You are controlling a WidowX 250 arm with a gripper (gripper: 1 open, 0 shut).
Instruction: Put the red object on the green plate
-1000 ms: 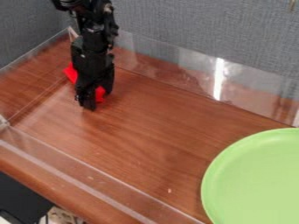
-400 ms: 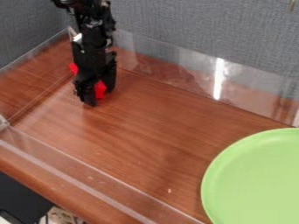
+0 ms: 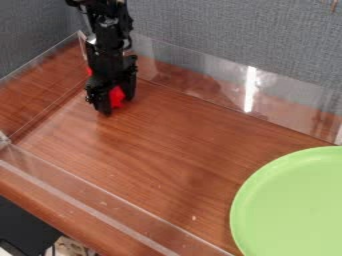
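Nearest me, low at the right, green plate (image 3: 297, 208): large, round, flat, plain light lime green, smooth. Its right side and bottom are cut off by the frame edge, so I can't see the full rim. Nothing on the part that shows.

Then the desk (image 3: 174, 150), brown wood grain, with clear see-through walls along its sides; glare on the back one (image 3: 250, 90).

Farther off, toward the back left corner, red object (image 3: 116, 98): bright red, plain. It's on the far side of the desk, well apart from the plate. Mostly hidden behind my black fingers (image 3: 107, 103); red shows between and beside them, plus a small red bit higher up at their left. Full shape and ends hard to make out.

My fingers: open, pointing down, right at the red object. Can't tell if they touch it. My arm is cut off at the top edge.
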